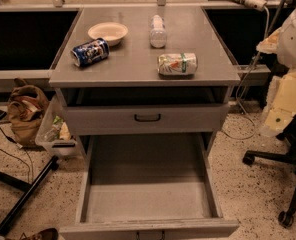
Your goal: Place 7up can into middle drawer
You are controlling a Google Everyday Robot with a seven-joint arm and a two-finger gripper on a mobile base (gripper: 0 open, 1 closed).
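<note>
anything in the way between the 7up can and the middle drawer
Nothing visible blocks it. The 7up can lies on its side near the front edge of the cabinet top; the middle drawer is pulled out below, floor bare. The top drawer juts only slightly over its back. The gripper is at the right edge.

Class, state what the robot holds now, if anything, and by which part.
Nothing is seen held: the gripper is open at the right edge, and the 7up can lies free on the cabinet top.
</note>
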